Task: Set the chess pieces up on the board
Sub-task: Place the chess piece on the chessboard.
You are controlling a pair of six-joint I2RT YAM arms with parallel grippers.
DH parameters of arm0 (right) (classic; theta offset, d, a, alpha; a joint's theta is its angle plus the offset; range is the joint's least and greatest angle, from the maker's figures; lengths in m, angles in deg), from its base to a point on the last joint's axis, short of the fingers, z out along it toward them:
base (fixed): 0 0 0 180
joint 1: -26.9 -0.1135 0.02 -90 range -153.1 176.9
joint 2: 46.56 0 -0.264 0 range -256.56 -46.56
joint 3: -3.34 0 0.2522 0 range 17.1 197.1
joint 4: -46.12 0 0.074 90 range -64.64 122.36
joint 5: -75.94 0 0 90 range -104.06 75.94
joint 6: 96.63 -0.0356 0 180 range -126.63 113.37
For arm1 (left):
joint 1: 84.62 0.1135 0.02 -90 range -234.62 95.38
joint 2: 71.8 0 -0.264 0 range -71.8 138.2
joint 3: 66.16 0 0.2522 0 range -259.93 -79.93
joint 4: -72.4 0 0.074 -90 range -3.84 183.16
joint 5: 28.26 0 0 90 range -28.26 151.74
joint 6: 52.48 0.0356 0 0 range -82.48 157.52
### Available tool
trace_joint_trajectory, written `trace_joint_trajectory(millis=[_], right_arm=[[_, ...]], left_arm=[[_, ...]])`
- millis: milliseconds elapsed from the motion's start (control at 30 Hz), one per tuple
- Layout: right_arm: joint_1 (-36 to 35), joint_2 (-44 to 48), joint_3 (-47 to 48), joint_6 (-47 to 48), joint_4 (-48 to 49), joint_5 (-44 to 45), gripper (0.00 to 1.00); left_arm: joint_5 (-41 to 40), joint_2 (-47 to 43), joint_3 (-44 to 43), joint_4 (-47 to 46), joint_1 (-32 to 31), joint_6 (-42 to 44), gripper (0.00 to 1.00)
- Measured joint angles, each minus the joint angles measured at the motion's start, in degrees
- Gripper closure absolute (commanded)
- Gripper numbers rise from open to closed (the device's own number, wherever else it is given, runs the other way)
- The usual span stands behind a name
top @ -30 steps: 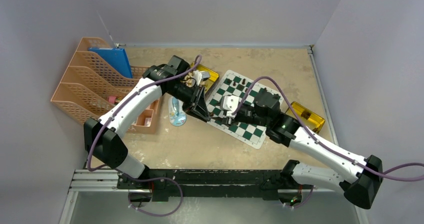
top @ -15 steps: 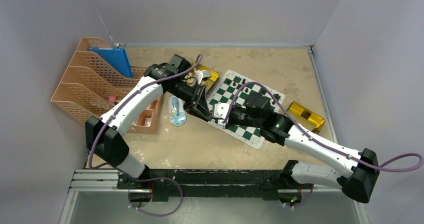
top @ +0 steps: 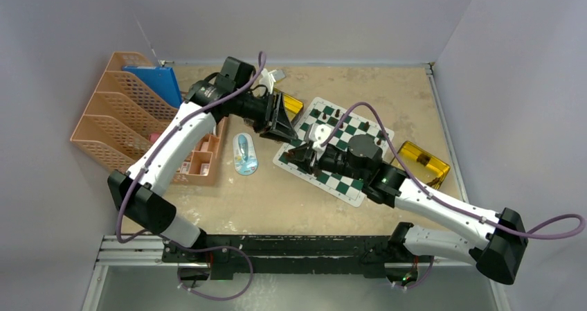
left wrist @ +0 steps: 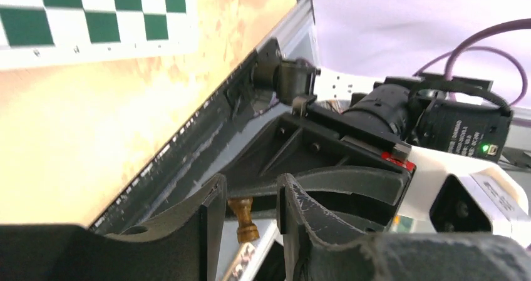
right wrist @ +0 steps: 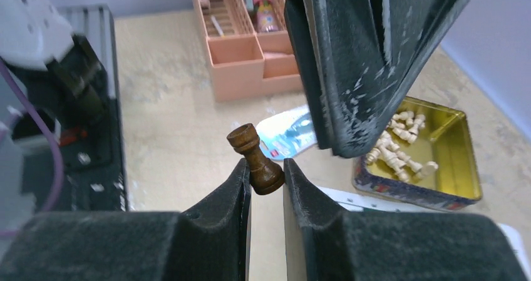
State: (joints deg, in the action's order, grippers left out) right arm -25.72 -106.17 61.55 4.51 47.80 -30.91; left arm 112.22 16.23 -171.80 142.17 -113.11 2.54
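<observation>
**Right tool** point(right wrist: 266, 168): jaws nearly closed, pinching the dark brown chess piece point(right wrist: 253, 157) by its base. The piece is tilted, with its head clear above the fingertips.

**Left tool** point(left wrist: 250, 187): jaws stand apart, wider than the piece. The same piece point(left wrist: 243, 215) shows in the gap, closer to one finger, with air on the other side. Whether it touches that finger cannot be told. In the right wrist view the left tool's fingers point(right wrist: 369, 62) hang just above the piece, their upper parts cut off by the frame.

**Location:** in the overhead view the two tools meet over the near-left edge of the board point(top: 346, 181). The piece itself is hidden there behind them.

**Board:** green and white checks with a white border, lying skewed on the desk point(top: 277, 200). Its near-left part is covered by the right arm and the tools. A few dark pieces point(top: 333, 110) stand along the far edge, too small to tell their kinds.

**Gold tin** point(right wrist: 413, 190): at the far-left of the board, open, holding pale pieces point(right wrist: 394, 146) in a heap. From overhead it is mostly hidden by the left tool.

**Second gold tin** point(top: 423, 162): right of the board, contents not legible.

**Pink organiser** point(top: 104, 120): on the left of the desk.

**Blue-and-white item** point(top: 244, 155): lies flat between the organiser and the board, kind unclear.
</observation>
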Motion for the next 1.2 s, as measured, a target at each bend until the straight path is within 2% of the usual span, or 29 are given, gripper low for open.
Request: trace_joint_trajectory(millis=[133,267,500,767,1033,1200], right_arm=[[0.0,-0.5,0.0,-13.4,4.1,4.8,0.92],[0.0,-4.2,2.1,-25.1,4.2,8.5,0.94],[0.0,-7.7,5.4,-36.1,2.6,12.0,0.94],[0.1,-6.8,5.7,-44.2,5.1,14.5,0.94],[0.1,-6.8,6.8,-45.9,5.0,16.1,0.96],[0.1,-6.8,7.0,-46.0,4.4,17.4,0.96]], left_arm=[[-4.7,-1.7,-2.9,-2.4,0.2,-1.0,0.62],[-10.4,-4.0,-5.0,-2.3,0.2,-0.4,0.62],[-17.0,-4.9,-10.3,-1.7,0.2,2.6,0.6],[-19.6,-4.9,-13.7,2.6,0.2,5.8,0.6],[-13.6,-3.5,-12.1,3.1,0.2,5.2,0.7],[-13.1,-3.5,-11.3,2.6,0.4,5.0,0.68]])
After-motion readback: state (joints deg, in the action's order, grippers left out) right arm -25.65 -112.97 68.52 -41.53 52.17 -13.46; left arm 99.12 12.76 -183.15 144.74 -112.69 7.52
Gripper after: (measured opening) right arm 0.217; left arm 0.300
